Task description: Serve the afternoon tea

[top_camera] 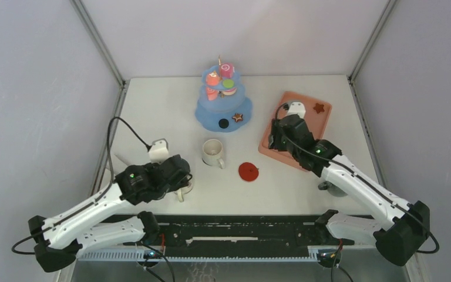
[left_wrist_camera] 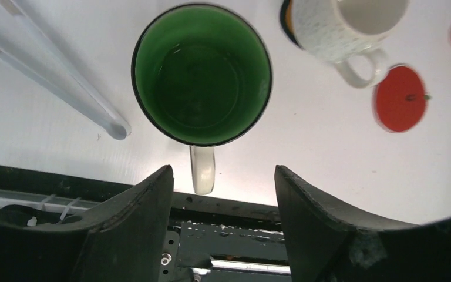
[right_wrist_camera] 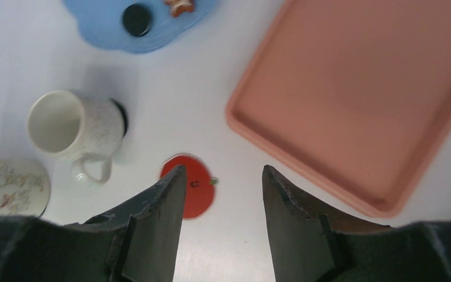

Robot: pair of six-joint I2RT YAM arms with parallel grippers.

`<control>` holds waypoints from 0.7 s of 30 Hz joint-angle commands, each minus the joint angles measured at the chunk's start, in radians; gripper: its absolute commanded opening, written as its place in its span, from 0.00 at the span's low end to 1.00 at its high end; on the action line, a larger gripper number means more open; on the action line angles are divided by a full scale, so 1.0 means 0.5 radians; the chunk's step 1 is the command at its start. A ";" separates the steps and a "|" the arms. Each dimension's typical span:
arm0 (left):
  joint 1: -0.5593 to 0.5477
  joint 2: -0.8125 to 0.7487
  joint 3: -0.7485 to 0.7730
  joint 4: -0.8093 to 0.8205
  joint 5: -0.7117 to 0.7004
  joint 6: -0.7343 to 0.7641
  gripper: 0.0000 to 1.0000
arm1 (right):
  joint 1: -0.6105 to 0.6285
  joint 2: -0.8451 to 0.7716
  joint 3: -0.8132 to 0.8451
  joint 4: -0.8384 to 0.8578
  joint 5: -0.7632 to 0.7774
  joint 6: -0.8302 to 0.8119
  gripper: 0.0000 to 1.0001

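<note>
A green mug [left_wrist_camera: 201, 73] stands upright under my left gripper [left_wrist_camera: 223, 176], which is open; its pale handle [left_wrist_camera: 202, 170] points in between the fingers without touching them. In the top view that gripper [top_camera: 179, 179] hides most of the mug. A cream mug [top_camera: 212, 151] stands mid-table. A grey mug [top_camera: 330, 188] peeks out from under my right arm. My right gripper [right_wrist_camera: 223, 176] is open and empty, hovering beside the tray's near left edge. The pink swirl roll [top_camera: 227, 69], red [top_camera: 213, 79], green [top_camera: 228, 83] and black [top_camera: 224, 124] rounds and a brown star [top_camera: 237, 117] sit on the blue stand.
The blue tiered stand [top_camera: 208, 111] is at the back centre. A salmon-pink tray [top_camera: 311, 126] lies at the right with one brown star [top_camera: 319, 108] on it. A red round coaster [top_camera: 248, 171] lies between cream mug and tray. A metal frame rail [left_wrist_camera: 64, 76] runs along the left.
</note>
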 commanded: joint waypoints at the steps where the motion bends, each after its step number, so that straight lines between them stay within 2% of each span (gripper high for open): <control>1: -0.009 -0.072 0.266 -0.020 -0.112 0.137 0.70 | -0.314 -0.157 0.027 -0.166 0.077 0.183 0.58; 7: -0.011 -0.001 0.403 0.346 -0.115 0.488 0.77 | -0.812 -0.348 -0.088 -0.457 0.050 0.470 0.61; 11: -0.012 0.148 0.485 0.659 -0.023 0.756 0.82 | -1.054 -0.452 -0.159 -0.681 0.027 0.634 0.62; 16: -0.012 0.362 0.582 0.898 0.092 0.955 0.85 | -1.139 -0.628 -0.206 -0.916 0.018 0.898 0.62; 21: -0.011 0.481 0.581 0.981 0.158 1.055 0.87 | -1.134 -0.665 -0.212 -1.264 0.016 1.265 0.62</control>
